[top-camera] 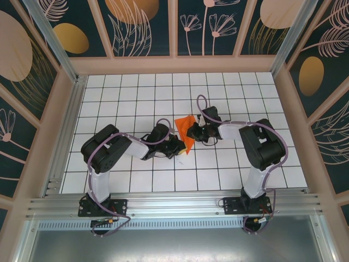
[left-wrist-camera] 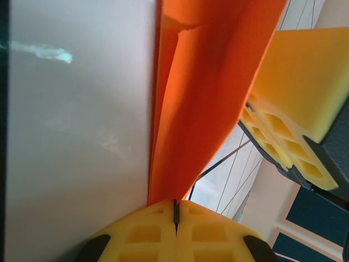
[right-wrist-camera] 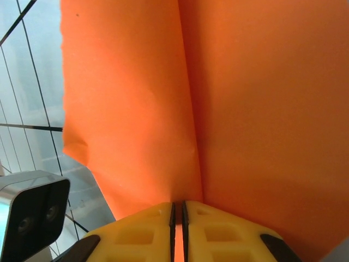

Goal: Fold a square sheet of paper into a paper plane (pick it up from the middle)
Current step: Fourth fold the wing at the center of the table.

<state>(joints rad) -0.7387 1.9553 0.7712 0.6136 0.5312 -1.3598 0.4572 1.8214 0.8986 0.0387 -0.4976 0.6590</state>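
Note:
The square sheet of paper (top-camera: 185, 128) is bright orange and folded into a smaller creased shape. It is on the white grid table (top-camera: 136, 93) near the middle. My left gripper (top-camera: 178, 146) grips its lower end, the yellow pads (left-wrist-camera: 152, 229) pressed together on the paper (left-wrist-camera: 202, 98). My right gripper (top-camera: 192, 132) is at its right side. In the right wrist view the right gripper (right-wrist-camera: 178, 210) is slightly open at the paper (right-wrist-camera: 120, 109) beside a centre crease, with orange showing in the slit. I cannot tell whether it has the paper plane's shape.
The two wrists almost touch over the table's centre. One yellow right fingertip (left-wrist-camera: 297, 98) sits close beside the paper. The left wrist camera (right-wrist-camera: 32, 213) is just left of the right fingers. Wooden walls (top-camera: 180, 64) and frame posts surround the table.

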